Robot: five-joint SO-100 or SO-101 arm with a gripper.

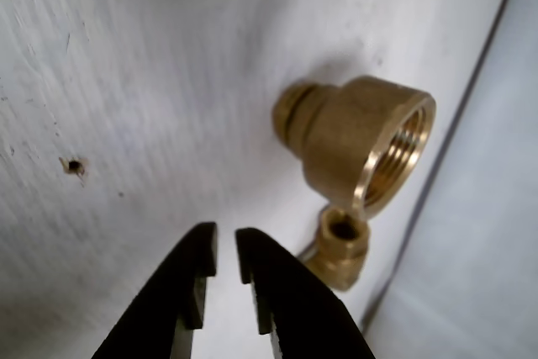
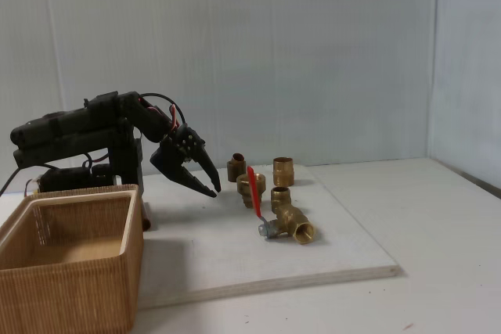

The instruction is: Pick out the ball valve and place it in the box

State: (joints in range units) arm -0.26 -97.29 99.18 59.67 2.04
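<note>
In the fixed view the ball valve (image 2: 291,223) lies on the white board, brass body to the right, its red lever (image 2: 254,185) slanting up to the left and a small silver end at the front. The tan ribbed box (image 2: 131,260) stands open at the lower left, beside the arm's base. My black gripper (image 2: 215,187) hangs just above the board, left of the fittings and up-left of the valve. In the wrist view the gripper (image 1: 227,237) has its jaws only slightly apart, with nothing between them.
Several short brass fittings stand behind the valve (image 2: 237,167) (image 2: 283,171) (image 2: 280,196). In the wrist view a large threaded fitting (image 1: 361,145) and a smaller one (image 1: 340,250) lie ahead to the right, near the board's edge (image 1: 454,132). The board (image 2: 235,260) lies on a white table.
</note>
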